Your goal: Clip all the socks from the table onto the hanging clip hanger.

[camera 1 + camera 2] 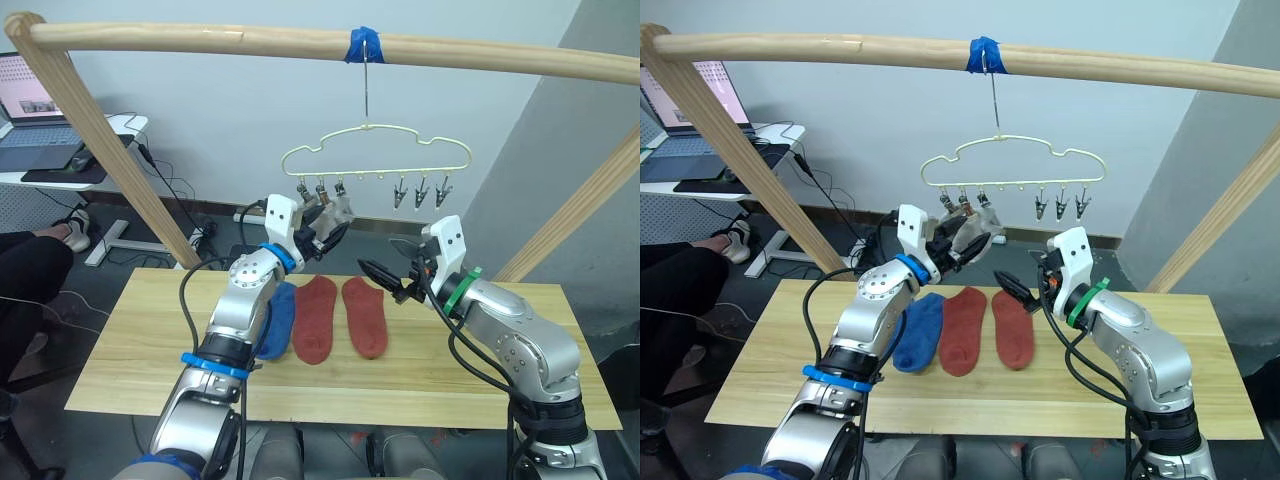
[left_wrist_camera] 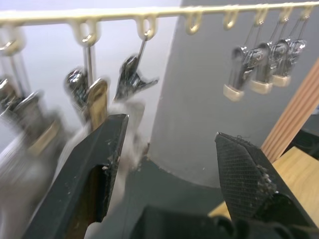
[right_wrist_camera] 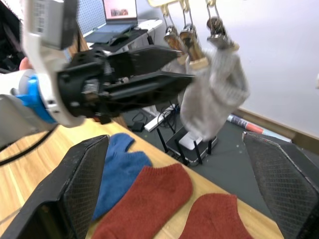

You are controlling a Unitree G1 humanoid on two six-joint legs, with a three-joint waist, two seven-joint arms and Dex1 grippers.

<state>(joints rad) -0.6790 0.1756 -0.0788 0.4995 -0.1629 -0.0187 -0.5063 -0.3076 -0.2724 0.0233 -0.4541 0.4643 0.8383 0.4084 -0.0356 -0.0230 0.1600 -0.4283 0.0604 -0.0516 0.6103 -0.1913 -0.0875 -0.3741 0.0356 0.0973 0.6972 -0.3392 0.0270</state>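
Hanging from the taped wooden pole (image 1: pixel 300 45), the clip hanger (image 1: pixel 376 152) carries a light grey sock (image 3: pixel 212 94) on its leftmost clips (image 1: pixel 320 190).

Four socks lie side by side on the table (image 1: pixel 110 360): two blue socks (image 1: pixel 919 330), then two rust-red socks (image 1: pixel 963 330) (image 1: pixel 1012 328). Three bare clips (image 1: pixel 421 192) hang together at the hanger's right end. The left gripper (image 1: pixel 328 232) is raised just beside the grey sock, its fingers (image 2: pixel 94 174) spread apart with nothing between them. The right gripper (image 1: pixel 385 277) hovers above the rightmost red sock, jaws wide open and empty. A laptop (image 1: pixel 35 105) sits on a desk behind.
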